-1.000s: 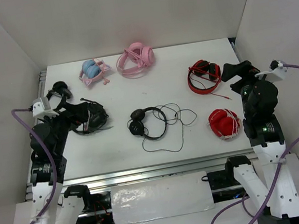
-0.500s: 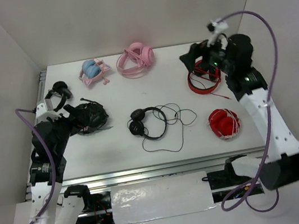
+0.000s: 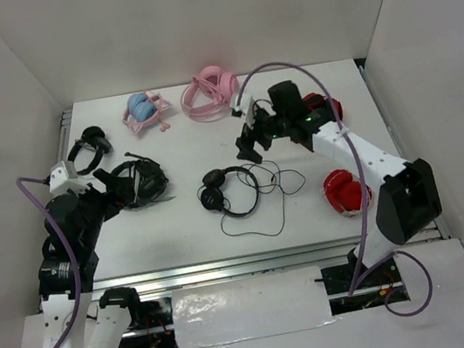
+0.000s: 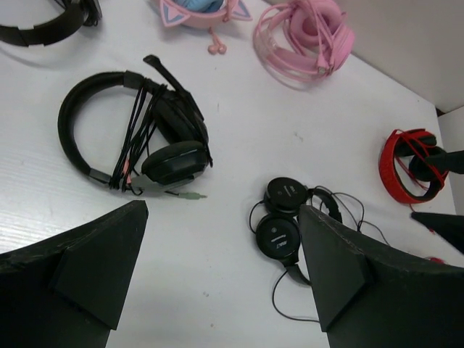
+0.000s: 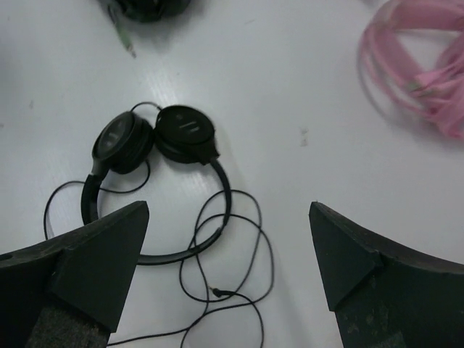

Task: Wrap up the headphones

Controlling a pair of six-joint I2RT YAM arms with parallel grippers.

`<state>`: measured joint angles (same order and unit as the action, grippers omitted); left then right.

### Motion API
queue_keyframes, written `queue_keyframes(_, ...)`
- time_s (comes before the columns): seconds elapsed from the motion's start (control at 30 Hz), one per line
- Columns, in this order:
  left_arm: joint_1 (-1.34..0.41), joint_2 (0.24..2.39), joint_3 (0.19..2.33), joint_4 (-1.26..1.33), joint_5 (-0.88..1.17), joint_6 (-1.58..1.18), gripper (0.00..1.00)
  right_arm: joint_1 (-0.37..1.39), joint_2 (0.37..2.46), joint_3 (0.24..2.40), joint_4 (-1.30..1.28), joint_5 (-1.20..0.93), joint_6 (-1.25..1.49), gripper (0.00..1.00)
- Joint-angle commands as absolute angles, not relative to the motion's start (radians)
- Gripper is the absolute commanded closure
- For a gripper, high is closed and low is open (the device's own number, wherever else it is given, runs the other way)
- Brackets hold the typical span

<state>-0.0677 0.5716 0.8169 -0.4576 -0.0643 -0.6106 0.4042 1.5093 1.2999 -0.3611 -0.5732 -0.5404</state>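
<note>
Both my grippers gape empty above the desk (image 3: 180,235); the headphones (image 3: 212,198) lie unwrapped at its middle.
From the left: my left gripper (image 3: 115,191) hangs fully spread, holding nothing, near a bulkier headset (image 3: 143,183) by the left edge, well apart from the headphones. Those rest earcups to the left, headband curving right, cable (image 3: 279,182) spilled loose beyond. My right gripper (image 3: 249,143), equally open and empty, hovers just past them toward the far edge; I judge it the nearer arm.

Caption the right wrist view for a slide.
Open right gripper hovers above the black headphones, their thin cable sprawled loose on the white table, pink headphones at the edge.
</note>
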Motion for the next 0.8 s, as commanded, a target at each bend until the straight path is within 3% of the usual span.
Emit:
queue_keyframes(0.0,-0.072,0.589,0.825,-0.489,-0.040,-0.630,0.01,0.477,1.586,1.241,-0.315,-0.516,-0.615,0.00)
queue_keyframes(0.17,-0.071,0.584,0.815,-0.477,-0.086,-0.647,0.01,0.477,1.745,1.295,-0.304,-0.488,-0.597,0.00)
queue_keyframes(0.43,-0.072,0.604,0.744,-0.318,0.006,-0.667,0.01,0.508,1.885,1.367,-0.278,-0.336,-0.560,0.01)
queue_keyframes(0.77,-0.072,0.637,0.693,-0.207,-0.041,-0.663,0.01,0.569,1.988,1.419,-0.330,-0.120,-0.614,0.09)
